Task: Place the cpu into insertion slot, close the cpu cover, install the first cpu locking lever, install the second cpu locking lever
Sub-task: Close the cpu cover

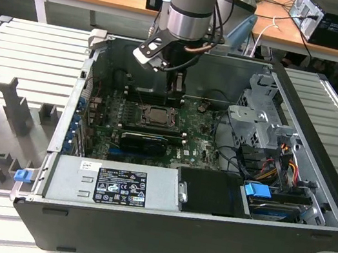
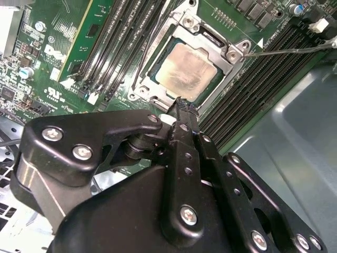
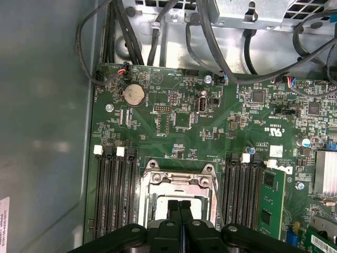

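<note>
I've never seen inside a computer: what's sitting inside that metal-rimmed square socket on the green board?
The cpu, its pale face showing through the cut-out of the cpu cover. The frame hides the chip's edges, and the gripper covers one of its corners.

Silver-grey arm (image 1: 188, 12), black claw (image 3: 179, 210), silver screw heads (image 2: 188, 215).

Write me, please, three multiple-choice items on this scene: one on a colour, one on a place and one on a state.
1. The circuit board is: A blue; B green; C red.
2. The cpu lies: A in the insertion slot; B off the circuit board; C on edge.
3. The gripper is: A wide open; B half open; C shut.
Key: B, green shows all around the slot; A, its pale face sits within the grey rim; C, the fingers meet with no gap.
</note>
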Robot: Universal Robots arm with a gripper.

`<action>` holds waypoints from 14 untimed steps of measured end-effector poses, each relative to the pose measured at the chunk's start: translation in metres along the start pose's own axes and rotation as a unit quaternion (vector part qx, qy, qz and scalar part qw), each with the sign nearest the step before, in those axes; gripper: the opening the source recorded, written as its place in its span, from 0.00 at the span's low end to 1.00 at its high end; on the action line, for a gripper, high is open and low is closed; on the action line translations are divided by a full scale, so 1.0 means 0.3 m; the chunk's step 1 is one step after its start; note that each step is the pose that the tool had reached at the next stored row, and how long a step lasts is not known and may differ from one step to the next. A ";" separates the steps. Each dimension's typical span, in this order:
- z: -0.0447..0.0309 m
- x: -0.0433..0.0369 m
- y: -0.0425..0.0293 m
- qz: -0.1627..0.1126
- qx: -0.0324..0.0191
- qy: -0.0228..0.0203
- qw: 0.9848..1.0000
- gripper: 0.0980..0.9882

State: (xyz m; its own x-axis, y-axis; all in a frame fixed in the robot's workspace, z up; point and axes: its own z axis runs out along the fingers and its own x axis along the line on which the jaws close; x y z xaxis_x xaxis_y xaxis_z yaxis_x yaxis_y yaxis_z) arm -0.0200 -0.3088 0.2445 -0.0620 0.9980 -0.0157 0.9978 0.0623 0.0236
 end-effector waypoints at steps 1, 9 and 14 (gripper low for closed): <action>0.000 0.000 -0.004 0.000 0.000 0.000 1.000 0.01; 0.000 0.001 -0.020 0.000 0.000 0.000 1.000 0.01; -0.001 0.002 -0.028 0.000 0.000 0.000 1.000 0.01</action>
State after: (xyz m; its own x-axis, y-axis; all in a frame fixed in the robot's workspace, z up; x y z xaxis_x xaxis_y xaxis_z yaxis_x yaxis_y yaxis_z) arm -0.0285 -0.3088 0.2445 -0.0619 0.9980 -0.0156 0.9978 0.0623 0.0237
